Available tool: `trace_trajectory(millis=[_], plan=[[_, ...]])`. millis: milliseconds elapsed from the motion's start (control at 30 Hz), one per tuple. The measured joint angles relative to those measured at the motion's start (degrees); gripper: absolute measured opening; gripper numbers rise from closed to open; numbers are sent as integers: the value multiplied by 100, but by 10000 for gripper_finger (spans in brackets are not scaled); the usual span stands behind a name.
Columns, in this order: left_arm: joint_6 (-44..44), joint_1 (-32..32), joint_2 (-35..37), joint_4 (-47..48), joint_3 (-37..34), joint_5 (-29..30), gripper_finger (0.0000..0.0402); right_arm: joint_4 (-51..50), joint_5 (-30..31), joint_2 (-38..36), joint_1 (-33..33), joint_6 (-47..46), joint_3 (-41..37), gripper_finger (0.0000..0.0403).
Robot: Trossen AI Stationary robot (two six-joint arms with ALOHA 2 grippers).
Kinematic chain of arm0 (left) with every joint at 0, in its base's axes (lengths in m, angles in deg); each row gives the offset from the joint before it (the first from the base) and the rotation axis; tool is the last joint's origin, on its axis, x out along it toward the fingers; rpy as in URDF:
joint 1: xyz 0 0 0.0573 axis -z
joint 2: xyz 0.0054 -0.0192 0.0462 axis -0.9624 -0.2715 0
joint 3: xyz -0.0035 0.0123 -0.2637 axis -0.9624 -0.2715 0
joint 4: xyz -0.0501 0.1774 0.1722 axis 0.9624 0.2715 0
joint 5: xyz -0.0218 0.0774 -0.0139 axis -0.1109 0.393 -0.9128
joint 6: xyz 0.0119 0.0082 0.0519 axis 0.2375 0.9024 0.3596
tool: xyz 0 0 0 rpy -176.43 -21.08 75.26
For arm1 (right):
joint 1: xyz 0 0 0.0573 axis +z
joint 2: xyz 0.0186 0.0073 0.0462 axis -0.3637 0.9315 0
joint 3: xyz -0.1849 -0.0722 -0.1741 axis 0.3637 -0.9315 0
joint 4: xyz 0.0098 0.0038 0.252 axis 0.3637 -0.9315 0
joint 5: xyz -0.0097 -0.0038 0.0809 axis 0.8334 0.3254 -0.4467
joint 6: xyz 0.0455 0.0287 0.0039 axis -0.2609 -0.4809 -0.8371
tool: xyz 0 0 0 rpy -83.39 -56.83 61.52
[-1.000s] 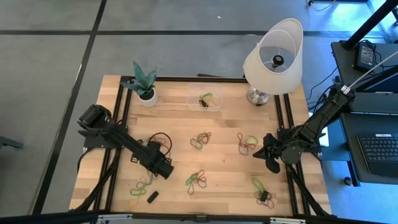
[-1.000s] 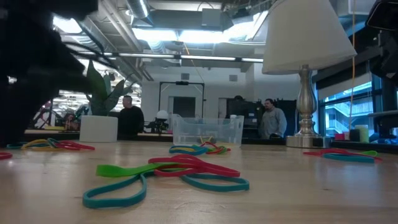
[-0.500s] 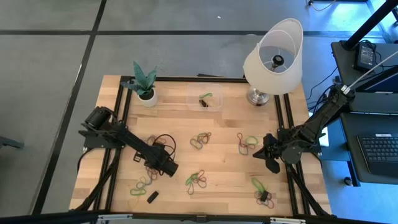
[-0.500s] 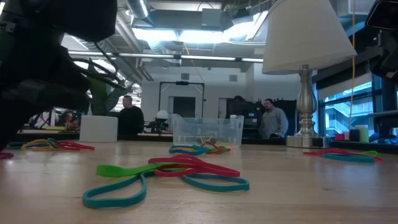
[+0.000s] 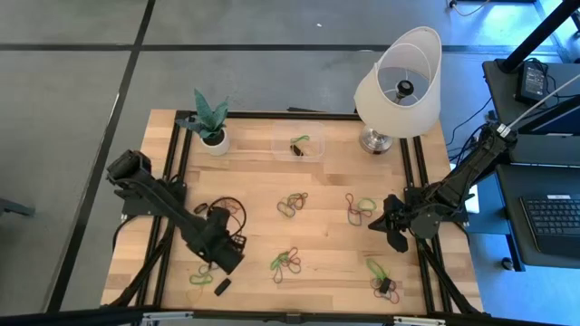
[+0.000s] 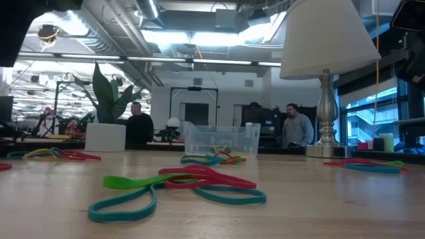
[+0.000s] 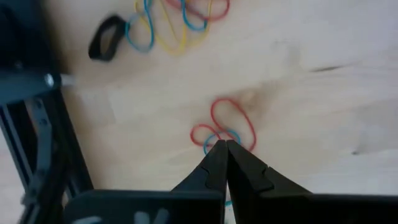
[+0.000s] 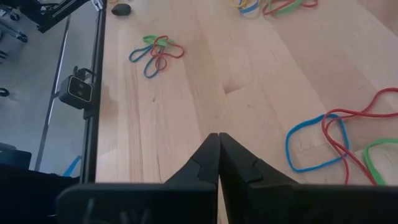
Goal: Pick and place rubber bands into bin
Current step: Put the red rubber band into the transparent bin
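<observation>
My left gripper is clenched at the near-left rubber bands, prob. pinching one; bin lies far-centre.

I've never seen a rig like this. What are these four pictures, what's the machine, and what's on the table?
This is a two-armed robot at a wooden table. One picture looks straight down, one sits at tabletop level, and two come from wrist cameras. Clusters of coloured rubber bands lie scattered; a clear bin, a potted plant and a lamp stand along the far edge. The left end effector is closed at a red-and-blue cluster; whether it grips a band is unclear. The right end effector is closed, empty, at the table's right side.
</observation>
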Motion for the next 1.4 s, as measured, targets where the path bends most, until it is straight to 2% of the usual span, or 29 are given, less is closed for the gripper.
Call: trace_trajectory(millis=[133, 333, 500, 600, 767, 967, 1200, 1400], plan=[[414, -29, -9, -81, -164, 225, 6, -2, 0, 0, -1, 19, 0, 7], [1594, -409, -20, -814, -747, -469, 47, 74, -1, 30, 0, -222, 0, 7], [2726, -678, -22, -1420, -1141, -522, 93, 169, 4, 132, -2, -587, 2, 7], [3374, -754, -22, -1535, -1261, -524, 104, 164, 34, 241, -2, -895, 2, 7], [3999, -804, -9, -1689, -1534, -576, 101, 211, 48, 445, -2, -1405, 4, 7], [4406, -799, -6, -2517, -2186, -789, 82, 503, 77, 680, -3, -1705, 4, 7], [4696, -880, 28, -3263, -2599, -898, 67, 956, 790, 739, -2, -1681, 7, 7], [4713, -917, 35, -3354, -2759, -928, 49, 1122, 961, 741, -2, -1672, 7, 7]])
